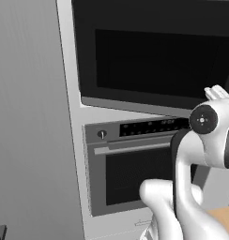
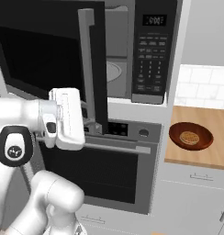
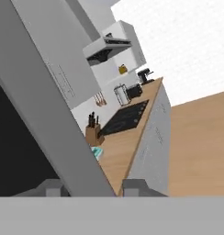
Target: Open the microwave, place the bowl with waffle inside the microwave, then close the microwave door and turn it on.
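1 door (image 2: pixel 96 69) ajar | hand (image 3: pixel 91 189) astride handle (image 3: pixel 49 119), grip unclear | right view: bowl (image 2: pixel 192 136)

Your arm (image 2: pixel 49 193) is glossy white with rounded, swollen links. Dark round joint caps (image 1: pixel 203 119) carry a small pale mark at centre. The hand (image 2: pixel 68 118) is a white ribbed block; grey finger tips (image 3: pixel 134 187) sit at 6 o'clock.

Glossy black microwave door (image 2: pixel 49 59) with dark glass, matt grey bar handle (image 2: pixel 87 64), brushed steel oven (image 2: pixel 118 174), wood-grain bench (image 2: pixel 210 137), glossy brown bowl (image 2: pixel 191 136)
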